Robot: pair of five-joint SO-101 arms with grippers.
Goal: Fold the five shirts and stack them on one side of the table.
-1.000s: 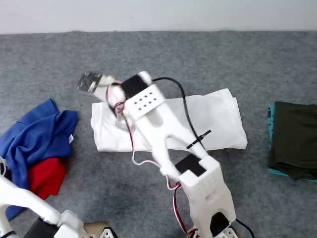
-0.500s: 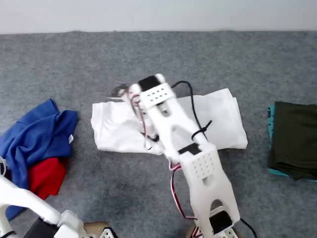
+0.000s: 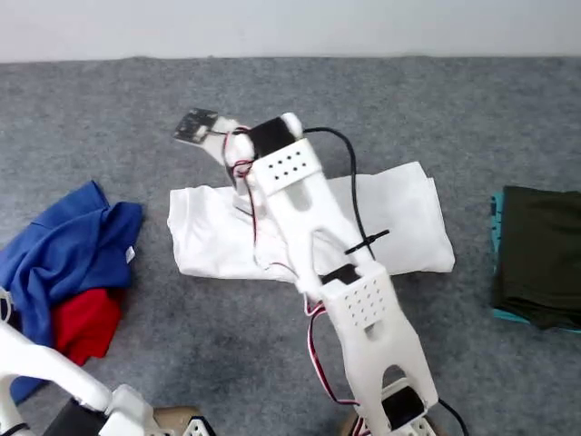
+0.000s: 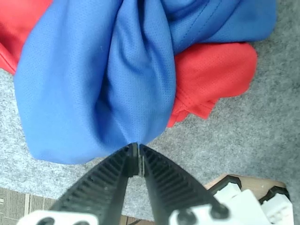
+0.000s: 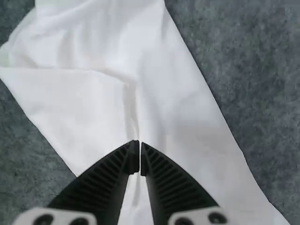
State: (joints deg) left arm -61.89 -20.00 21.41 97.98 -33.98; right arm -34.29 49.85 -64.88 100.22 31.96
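Observation:
A white shirt (image 3: 399,222), folded into a long band, lies across the middle of the grey table (image 3: 436,109). My right arm stretches over it, and my right gripper (image 3: 194,127) sits shut over the shirt's left part. The right wrist view looks down on the white shirt (image 5: 117,79) below the shut, empty right gripper (image 5: 139,148). At the left a crumpled blue shirt (image 3: 64,250) lies over a red shirt (image 3: 82,322). My left gripper (image 4: 139,153) hangs shut at the edge of the blue shirt (image 4: 117,70), with the red shirt (image 4: 211,75) beside it.
At the right edge a dark folded shirt (image 3: 540,254) lies on a teal one (image 3: 496,218). Part of my left arm (image 3: 41,363) shows at the near left corner. Bare grey table lies along the far side and in front of the white shirt.
My right gripper moved right and nearer over the white shirt's left part, then back toward its far edge. The shirts have not moved.

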